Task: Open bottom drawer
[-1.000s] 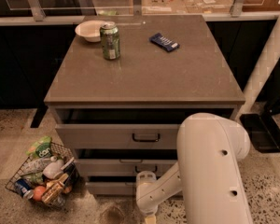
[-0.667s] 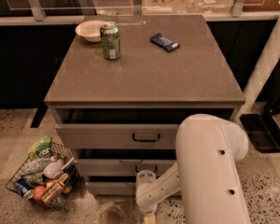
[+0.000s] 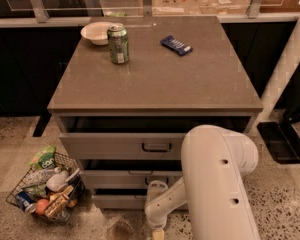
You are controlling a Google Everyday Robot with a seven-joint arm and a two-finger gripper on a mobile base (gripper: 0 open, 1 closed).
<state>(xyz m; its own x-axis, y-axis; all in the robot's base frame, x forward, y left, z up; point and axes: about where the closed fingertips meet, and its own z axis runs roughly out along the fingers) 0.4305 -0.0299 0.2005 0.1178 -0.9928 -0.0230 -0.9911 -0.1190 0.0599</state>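
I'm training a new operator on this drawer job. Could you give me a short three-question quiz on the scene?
1. True or false: the can stands upright on the cabinet.
2. What sits on the floor left of the cabinet? A) a basket B) a chair C) a bucket
3. Fill in: the gripper is low, near the floor, in front of the ____ drawer.
Key: 1 true; 2 A; 3 bottom, that is the bottom drawer.
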